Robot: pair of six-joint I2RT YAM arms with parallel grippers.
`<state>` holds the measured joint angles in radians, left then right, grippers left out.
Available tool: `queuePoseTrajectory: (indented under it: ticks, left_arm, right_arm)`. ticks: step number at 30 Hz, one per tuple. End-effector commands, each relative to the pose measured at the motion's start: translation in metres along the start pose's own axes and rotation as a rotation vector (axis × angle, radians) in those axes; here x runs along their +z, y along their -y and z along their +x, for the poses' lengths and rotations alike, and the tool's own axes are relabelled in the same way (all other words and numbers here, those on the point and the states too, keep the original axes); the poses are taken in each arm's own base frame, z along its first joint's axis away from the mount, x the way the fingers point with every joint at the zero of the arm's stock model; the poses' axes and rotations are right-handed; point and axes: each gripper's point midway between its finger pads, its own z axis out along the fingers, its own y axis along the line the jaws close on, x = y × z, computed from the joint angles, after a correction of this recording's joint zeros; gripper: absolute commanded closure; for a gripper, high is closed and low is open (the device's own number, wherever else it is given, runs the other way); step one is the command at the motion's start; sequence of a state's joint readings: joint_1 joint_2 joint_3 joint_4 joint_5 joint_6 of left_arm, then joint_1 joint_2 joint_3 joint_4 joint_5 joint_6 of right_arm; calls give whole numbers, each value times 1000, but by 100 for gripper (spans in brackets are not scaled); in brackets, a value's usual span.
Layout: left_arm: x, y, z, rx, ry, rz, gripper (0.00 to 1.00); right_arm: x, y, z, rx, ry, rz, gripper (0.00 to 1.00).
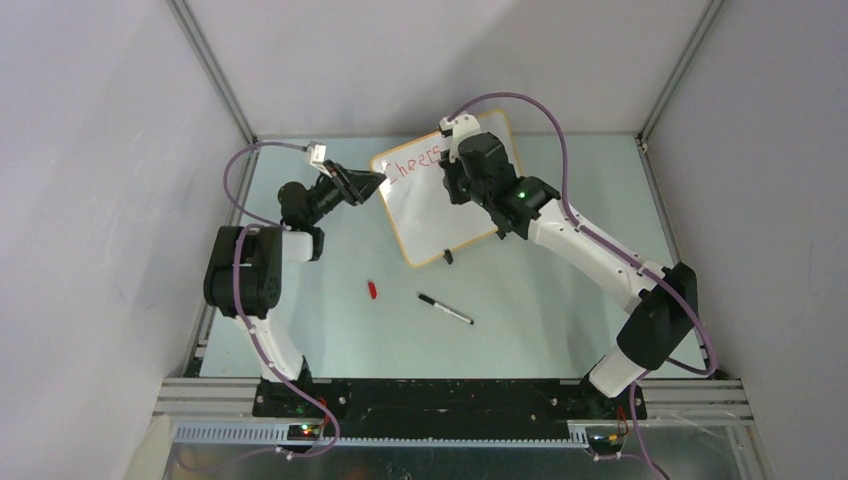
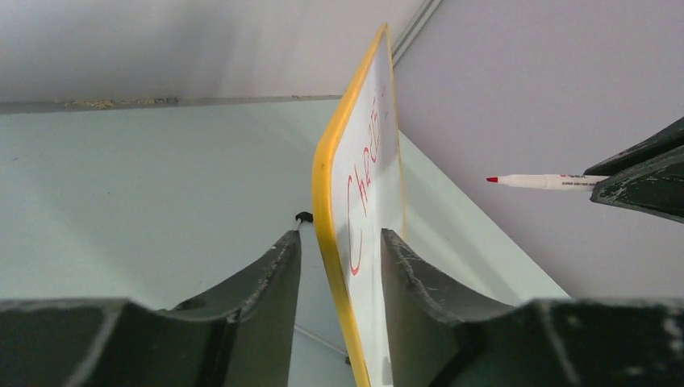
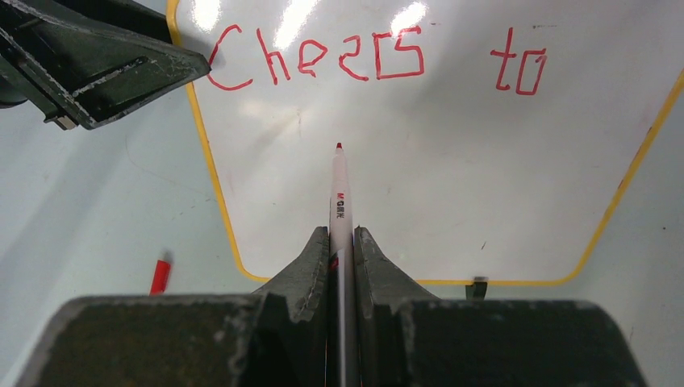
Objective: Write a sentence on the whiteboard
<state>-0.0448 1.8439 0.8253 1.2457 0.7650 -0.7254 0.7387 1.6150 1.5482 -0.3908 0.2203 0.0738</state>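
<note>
- The whiteboard (image 1: 432,215) sits by the middle of the counter's (image 1: 560,300) far edge, turned askew to that edge; its rim looks orange-tan from above and yellow in the wrist views; two black clip feet show on its lower rim
- The sentence (image 3: 323,60) so far reads "Cheers to" in red, in one row along the top of the board; the surface below the row is blank
- The left hand (image 2: 339,238) is partly open around the whiteboard's left rim near the "C", one finger in front of the board and one behind; it is not clamped on that edge
- The right hand (image 3: 341,234) is closed tight on a red marker (image 3: 339,189), white-barrelled, with its red tip pointing at the blank area under "Cheers"
- From the left wrist view the marker tip stands apart from the board's face, not touching it
- A red cap (image 1: 372,290) lies on the counter's left half, between the board and the near edge
- A black marker (image 1: 445,308) lies just to the right of the cap, near the counter's middle, apart from both cap and board
</note>
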Motion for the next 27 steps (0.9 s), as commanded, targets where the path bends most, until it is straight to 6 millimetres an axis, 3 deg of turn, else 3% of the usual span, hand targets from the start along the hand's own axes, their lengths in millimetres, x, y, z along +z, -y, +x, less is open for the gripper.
queuePoseTrajectory:
  ticks: [1,4,6,7,27]
  left_arm:
    - [-1,16,-15,87,32,32,51]
    - [-2,15,-14,88,37,22,46]
    - [-3,13,-14,77,39,12,15]
    - [-3,14,-14,72,37,13,4]
    - [-23,19,-16,86,102,-35,1]
  right_arm:
    - [-19,0,-22,2,67,-15,100]
    - [-20,-2,-23,0,68,-25,100]
    - [-21,-4,-25,-1,71,-36,100]
    - [-21,-7,-25,-1,71,-48,100]
    - [-29,-3,-30,1,96,-36,100]
